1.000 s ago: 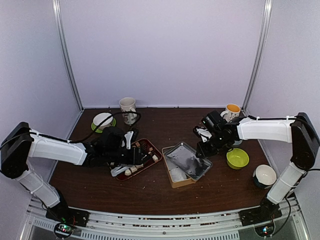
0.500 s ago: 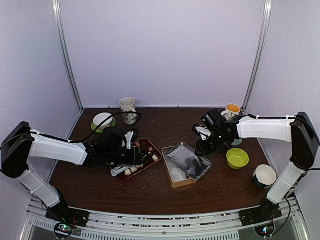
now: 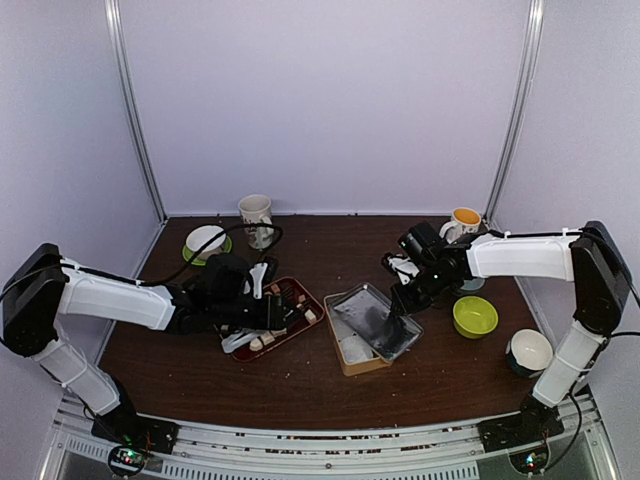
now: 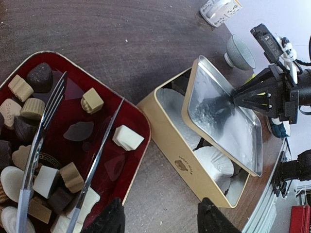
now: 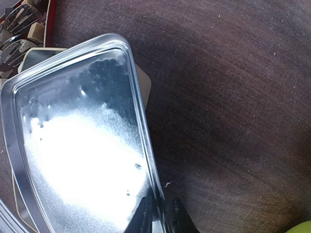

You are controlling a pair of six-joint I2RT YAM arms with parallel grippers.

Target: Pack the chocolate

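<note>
Several white, cream and brown chocolate pieces lie in a dark red tray, also seen in the top view. Silver tongs lie across the tray. My left gripper is open and empty, hovering between the tray and a cream tin that holds white paper cups. My right gripper is closing on the rim of the tin's silver lid. The lid rests tilted over the tin's right side.
A patterned cup and a white bowl on a green saucer stand at the back left. An orange-filled cup, a green bowl and a white bowl stand at the right.
My right gripper has shifted slightly left and nearer with the lid not yet gripped. The left arm has not moved.
</note>
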